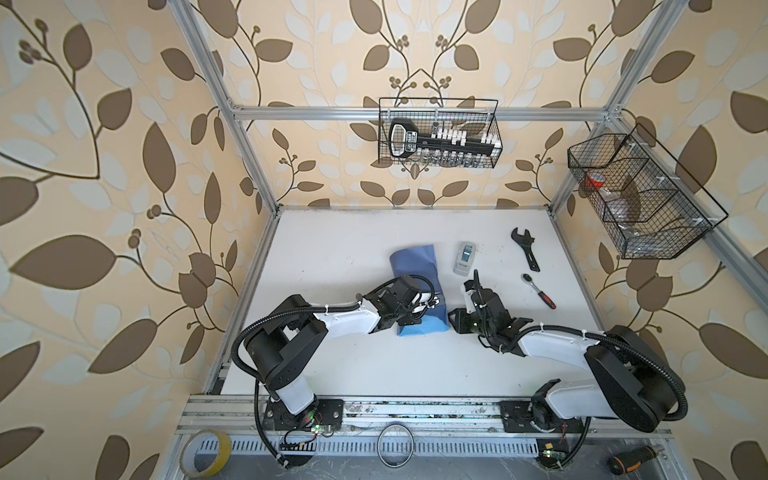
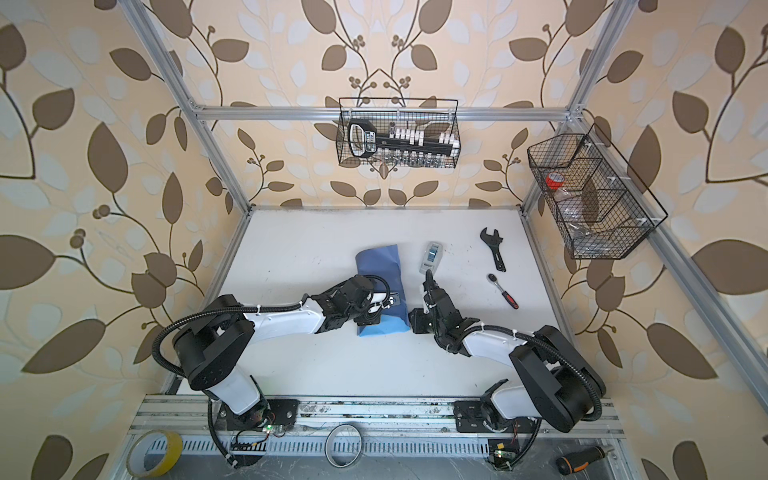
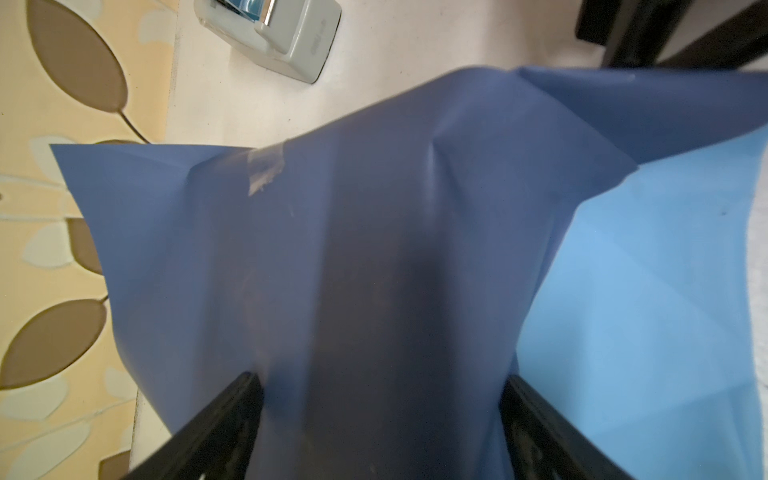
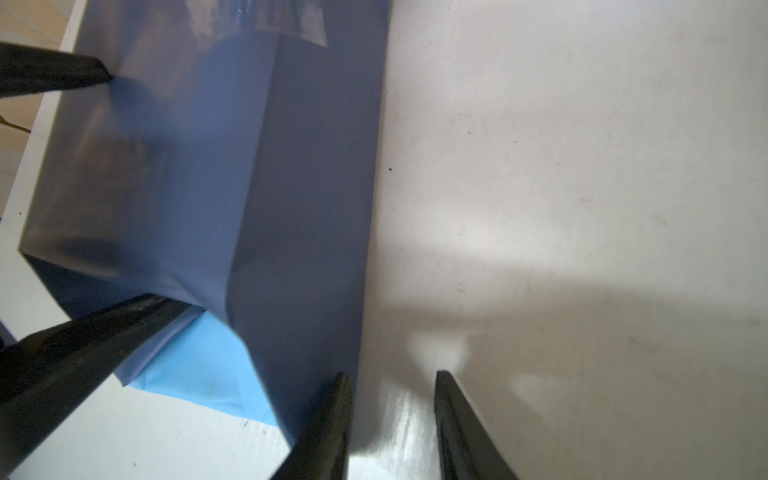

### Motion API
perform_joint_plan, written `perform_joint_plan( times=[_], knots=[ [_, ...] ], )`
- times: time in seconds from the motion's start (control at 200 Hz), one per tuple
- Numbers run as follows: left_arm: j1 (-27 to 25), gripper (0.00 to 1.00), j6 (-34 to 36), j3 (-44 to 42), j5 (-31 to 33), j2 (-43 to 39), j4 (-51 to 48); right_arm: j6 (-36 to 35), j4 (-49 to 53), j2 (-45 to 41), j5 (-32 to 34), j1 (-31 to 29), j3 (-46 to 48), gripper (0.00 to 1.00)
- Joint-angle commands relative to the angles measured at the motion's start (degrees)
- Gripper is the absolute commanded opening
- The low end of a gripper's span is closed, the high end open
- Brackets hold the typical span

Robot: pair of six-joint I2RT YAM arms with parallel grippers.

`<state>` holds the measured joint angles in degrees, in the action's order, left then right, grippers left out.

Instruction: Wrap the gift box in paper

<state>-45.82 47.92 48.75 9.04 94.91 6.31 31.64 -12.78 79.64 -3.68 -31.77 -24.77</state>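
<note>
In both top views the paper (image 1: 415,264) lies mid-table as a slate-blue sleeve running from 12 to 6 o'clock. The box is hidden, presumably inside it (nothing black shows). The left gripper (image 1: 434,304) sits on the sleeve's 6 o'clock half. The right gripper (image 1: 476,279) stands just beside the sleeve at 3 o'clock, and the dispenser (image 1: 464,257) is at 2 o'clock.

Left wrist view: its fingers (image 3: 224,424) stand wide, one pressing each side of the covered bundle, so I read this as a clamp on the paper. A tape patch (image 3: 266,166) sits on the seam. Light-blue lining shows at one open end.

Right wrist view: the right gripper (image 4: 392,376) has its jaws a little apart over bare table (image 4: 582,166) and holds nothing. One finger is just beside the paper's edge.

My judgement is that the girth is wrapped and taped, and both ends seemingly still need folding and taping.
</note>
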Motion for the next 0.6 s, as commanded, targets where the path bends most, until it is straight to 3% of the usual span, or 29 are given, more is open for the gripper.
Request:
perform_joint_plan(
  times=[0.0, 0.595],
  knots=[
    [0.03, 0.9, 2.14, -0.24, 0.02, 1.06, -2.7, 0.41, -1.97, 0.56, -1.52, -0.48, -0.54, 0.33],
    [-0.01, 0.9, 1.92, -0.11, 0.64, 0.95, -2.8, 0.82, -1.87, -3.25, -1.57, -1.66, 0.34, 0.3]
  ],
)
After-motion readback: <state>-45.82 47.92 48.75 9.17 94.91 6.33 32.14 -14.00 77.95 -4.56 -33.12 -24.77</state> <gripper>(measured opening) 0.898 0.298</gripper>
